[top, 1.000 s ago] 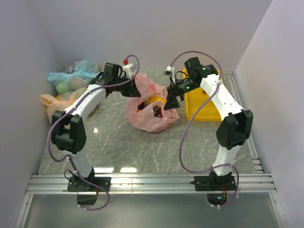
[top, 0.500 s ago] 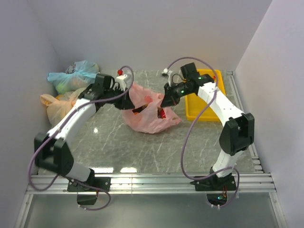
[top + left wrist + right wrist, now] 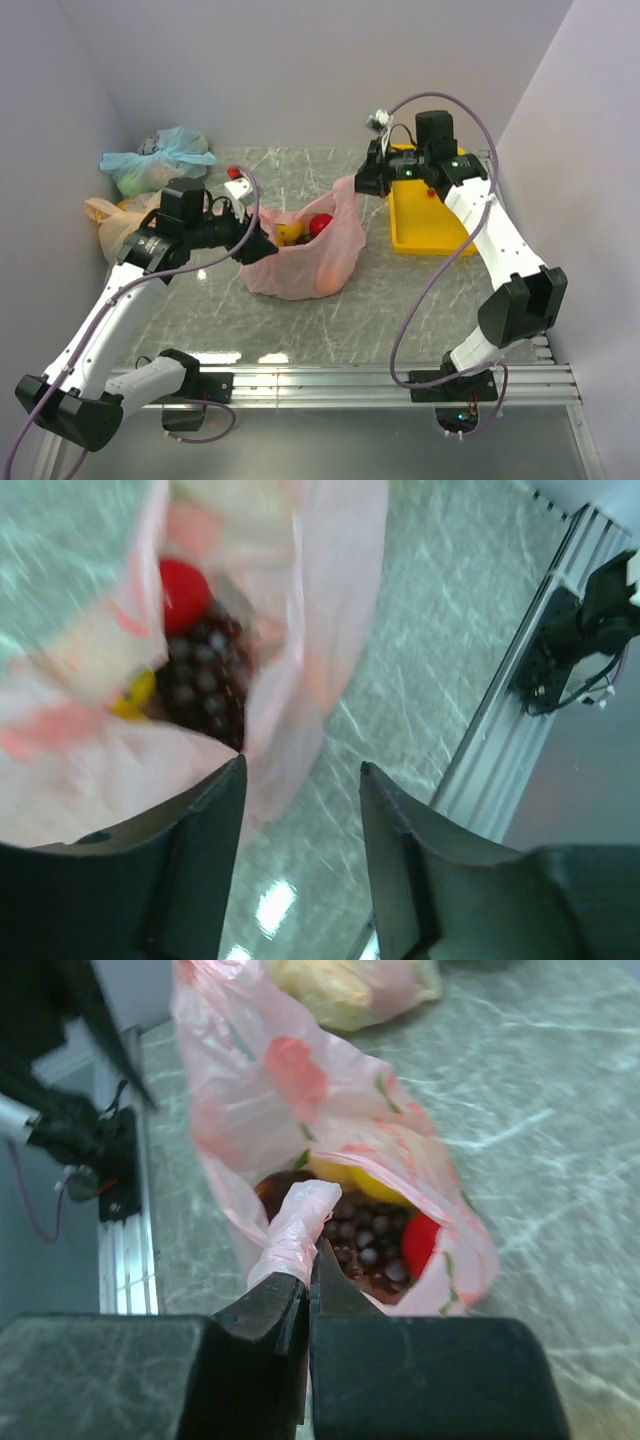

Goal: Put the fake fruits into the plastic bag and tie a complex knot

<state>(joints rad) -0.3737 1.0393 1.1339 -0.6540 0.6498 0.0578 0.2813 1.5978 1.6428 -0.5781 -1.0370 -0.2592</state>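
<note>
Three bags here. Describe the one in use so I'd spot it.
Look at the middle of the marble table. The salmon-pink bag there is open, fruit showing inside. The blue-green bag and peach bag at far left are tied shut.

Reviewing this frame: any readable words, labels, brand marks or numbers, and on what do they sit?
No readable text in any view.
The thin salmon-pink plastic bag carries only red and green printed blotches, no letters.
The yellow plastic tray looks plain.

Yellow tray (image 3: 428,236) right; blue-green bag (image 3: 152,160), peach bag (image 3: 114,226) left.
</note>
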